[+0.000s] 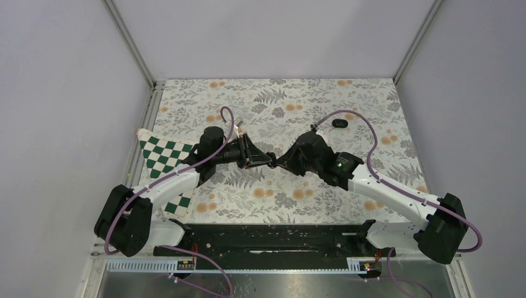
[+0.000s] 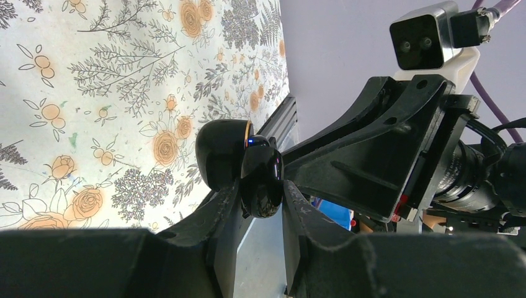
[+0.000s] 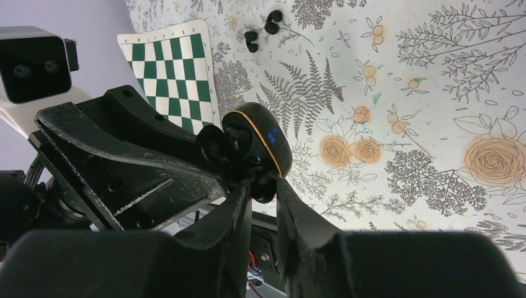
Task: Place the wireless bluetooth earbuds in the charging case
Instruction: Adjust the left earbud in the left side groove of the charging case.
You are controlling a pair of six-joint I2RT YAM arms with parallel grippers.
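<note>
Two claws, one slippery case up in the air

Your left claw [image 2: 260, 200] is squeezed tight on the small shiny black pebble-shaped charging case [image 3: 257, 139] and holds it up over the flowery tablecloth [image 3: 434, 93]. Your right claw [image 3: 263, 189] has a finger close on each side of the case's bottom edge, with only a small gap, and you cannot tell if it pinches. The case is smooth and round, so a hard squeeze can make it pop out and drop. If the claws pull different ways, it can twist loose. Its lid looks partly open and can snap shut. The two tiny black rounded earbuds [image 3: 271, 22] lie on the cloth, well apart from the right claw's tips, so none is in yet.
</note>
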